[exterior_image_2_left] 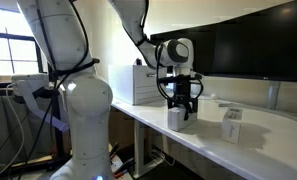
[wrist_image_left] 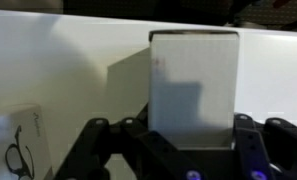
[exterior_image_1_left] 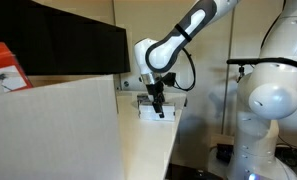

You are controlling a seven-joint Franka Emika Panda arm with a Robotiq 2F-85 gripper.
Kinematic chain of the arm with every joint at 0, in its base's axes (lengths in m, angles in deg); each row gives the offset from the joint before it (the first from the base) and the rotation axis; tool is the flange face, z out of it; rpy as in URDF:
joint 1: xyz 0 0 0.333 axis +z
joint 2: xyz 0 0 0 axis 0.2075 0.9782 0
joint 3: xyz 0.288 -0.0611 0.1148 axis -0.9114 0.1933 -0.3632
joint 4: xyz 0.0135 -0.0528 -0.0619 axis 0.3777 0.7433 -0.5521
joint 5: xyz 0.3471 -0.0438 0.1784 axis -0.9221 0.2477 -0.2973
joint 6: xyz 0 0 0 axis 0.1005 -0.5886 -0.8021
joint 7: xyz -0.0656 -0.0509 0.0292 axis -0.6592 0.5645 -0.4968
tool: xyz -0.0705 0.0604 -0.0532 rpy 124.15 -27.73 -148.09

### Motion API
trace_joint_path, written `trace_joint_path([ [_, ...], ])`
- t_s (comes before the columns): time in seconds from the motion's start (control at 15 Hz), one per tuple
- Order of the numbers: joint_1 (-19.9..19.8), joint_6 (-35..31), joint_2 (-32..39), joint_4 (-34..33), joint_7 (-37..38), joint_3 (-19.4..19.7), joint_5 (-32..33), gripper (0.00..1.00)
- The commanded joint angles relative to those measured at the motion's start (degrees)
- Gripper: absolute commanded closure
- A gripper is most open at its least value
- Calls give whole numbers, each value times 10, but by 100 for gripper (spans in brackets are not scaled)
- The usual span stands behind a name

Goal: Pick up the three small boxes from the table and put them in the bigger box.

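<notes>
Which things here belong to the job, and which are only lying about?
Job:
white carton
second white carton
orange carton
big box
table

Lying about:
black panel
window

A wide black panel stands at the far side of the scene against a pale beige wall, and in an exterior view a bright window shows at far left.
</notes>
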Motion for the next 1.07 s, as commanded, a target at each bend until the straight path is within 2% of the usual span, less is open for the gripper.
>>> trace_joint_path([
  [0.0,-1,27,-24,3,7,-12,15,69],
  [0.4,13,89,-74,13,-3,-34,26,69],
  [0.73,47,161,-109,-9,-15,-54,24,69],
  [1.0,79,217,-106,-46,-35,-68,23,69],
])
